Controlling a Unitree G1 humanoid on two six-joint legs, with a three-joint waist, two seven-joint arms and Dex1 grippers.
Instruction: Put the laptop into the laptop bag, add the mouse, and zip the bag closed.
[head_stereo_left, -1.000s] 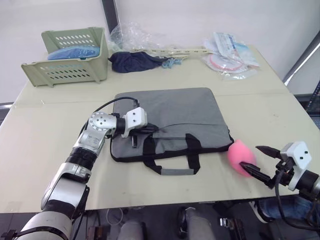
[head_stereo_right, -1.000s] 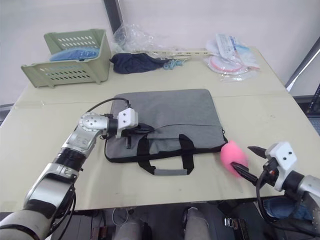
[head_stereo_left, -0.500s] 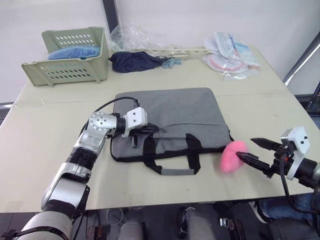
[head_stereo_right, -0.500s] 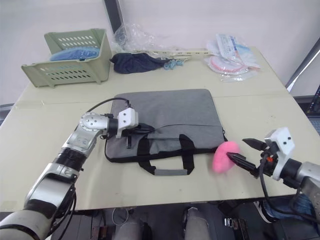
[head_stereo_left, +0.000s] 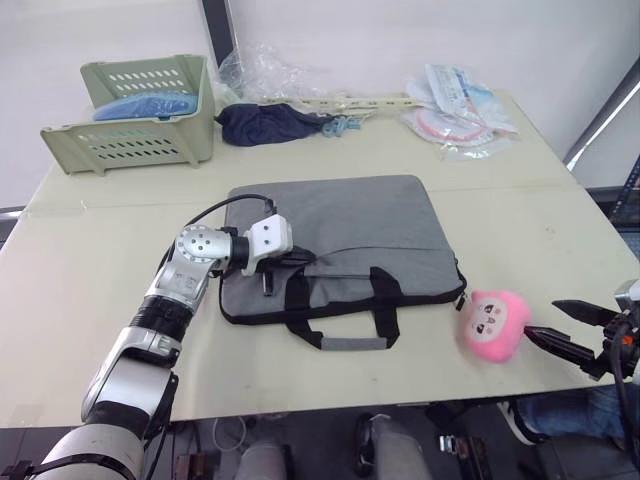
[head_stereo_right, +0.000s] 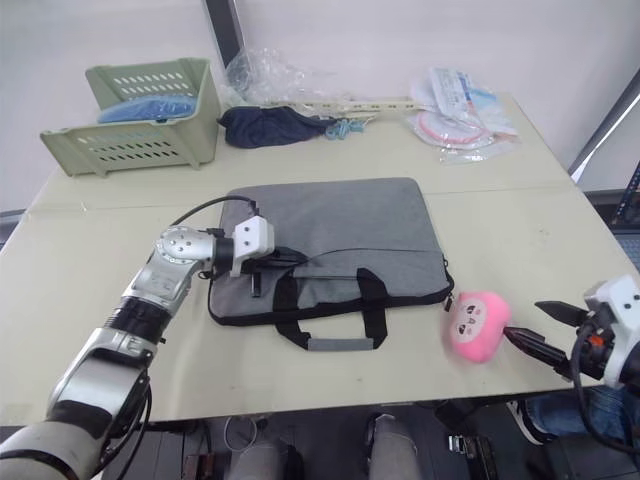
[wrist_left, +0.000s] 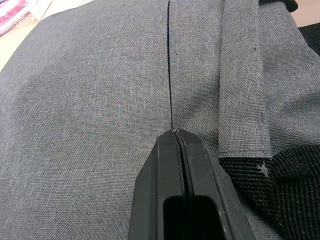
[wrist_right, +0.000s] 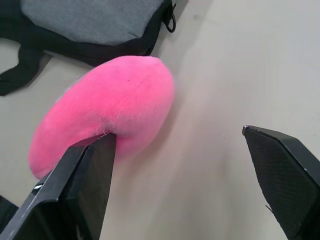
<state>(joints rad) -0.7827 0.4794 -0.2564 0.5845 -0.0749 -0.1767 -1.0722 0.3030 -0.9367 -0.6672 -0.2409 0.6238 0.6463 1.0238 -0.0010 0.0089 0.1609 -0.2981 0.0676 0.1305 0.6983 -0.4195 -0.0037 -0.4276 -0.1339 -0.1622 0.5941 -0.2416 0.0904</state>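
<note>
The right gripper sits at the table's near right edge with its two fingers spread wide and nothing between them. Just ahead of its fingertips lies the pink toy, its cartoon face turned up; in the right wrist view the toy lies beside one finger, though whether they touch cannot be told. Just beyond the toy is the bag's near right corner.

The left gripper lies low on the bag's left half, fingers pressed together. In the left wrist view its fingertips meet right at the zip line, which runs straight ahead of them across the grey cloth; what they pinch there is too small to tell. The black handles lie to this gripper's right, nearer the front edge.

Neither laptop nor mouse can be seen on the table.

Far beyond both grippers, along the back edge, are a green basket, a dark cloth and plastic packets.
</note>
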